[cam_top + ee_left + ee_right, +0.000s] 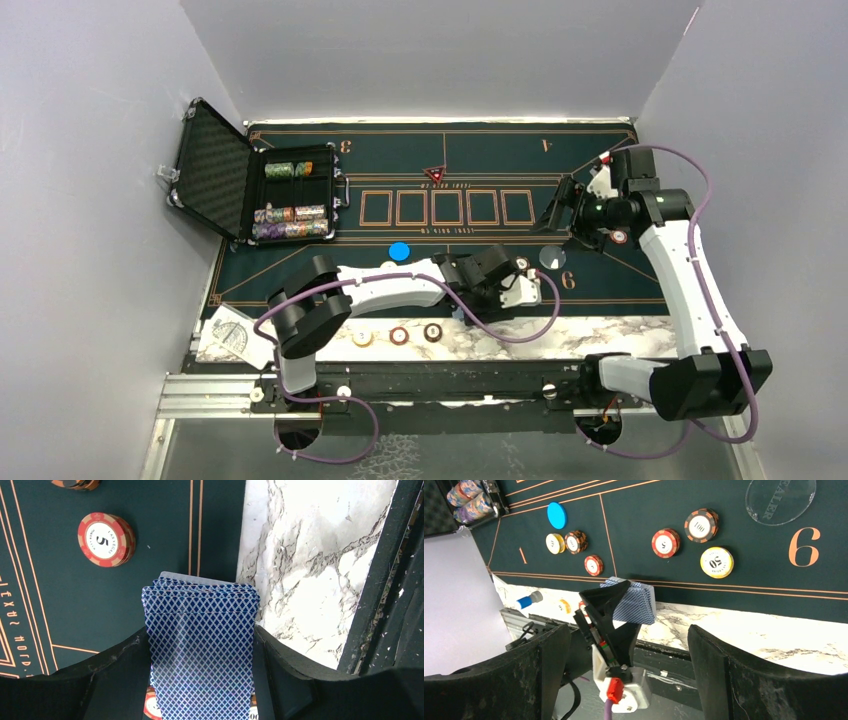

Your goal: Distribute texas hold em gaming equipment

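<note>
Card deck [200, 650] straddles mat [50, 605] edge, seemingly

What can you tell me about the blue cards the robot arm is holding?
The cards are a small stack with glossy blue backs covered in a white criss-cross pattern. Their top edges are slightly uneven, and one pale edge pokes out behind. The left gripper is shut on the stack, its black fingers pressing both long sides. The stack hangs above the spot where the green mat meets the marble strip.
</note>
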Motion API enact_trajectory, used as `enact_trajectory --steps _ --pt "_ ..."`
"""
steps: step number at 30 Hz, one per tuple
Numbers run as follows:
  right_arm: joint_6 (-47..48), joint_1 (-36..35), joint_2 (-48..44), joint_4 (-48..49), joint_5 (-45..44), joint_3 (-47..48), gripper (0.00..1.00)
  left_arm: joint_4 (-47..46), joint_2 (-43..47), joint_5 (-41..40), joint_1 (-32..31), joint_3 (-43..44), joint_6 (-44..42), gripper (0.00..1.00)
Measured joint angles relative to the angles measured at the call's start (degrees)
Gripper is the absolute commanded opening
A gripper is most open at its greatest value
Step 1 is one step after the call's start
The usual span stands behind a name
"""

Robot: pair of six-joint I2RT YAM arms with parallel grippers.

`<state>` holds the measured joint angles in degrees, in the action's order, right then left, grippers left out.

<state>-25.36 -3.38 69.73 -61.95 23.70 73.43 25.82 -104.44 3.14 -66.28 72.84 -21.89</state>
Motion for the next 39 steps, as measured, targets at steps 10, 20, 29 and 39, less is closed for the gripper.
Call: enact_trajectory --steps 10,20,29,39 --pt "-2.05 0.0 3.28 10.01 7.1 -8.79 0.81 3.04 3.02 -0.17 2.78 -0.46 1.53 0.0" --pt "-2.29 -0.7 11.04 21.53 22.45 -17.68 0.79 5.9 7.3 -0.68 5.4 -0.63 3.3 0.0" --pt "-2.16 -6.51 15.98 31.01 33.44 -23.89 0.9 7.98 7.56 -0.66 6.84 -0.63 3.63 0.0" --pt "-4.24 -10.29 19.52 40.33 37.9 -31.3 0.89 9.88 7.61 -0.07 7.87 -0.33 3.23 0.0"
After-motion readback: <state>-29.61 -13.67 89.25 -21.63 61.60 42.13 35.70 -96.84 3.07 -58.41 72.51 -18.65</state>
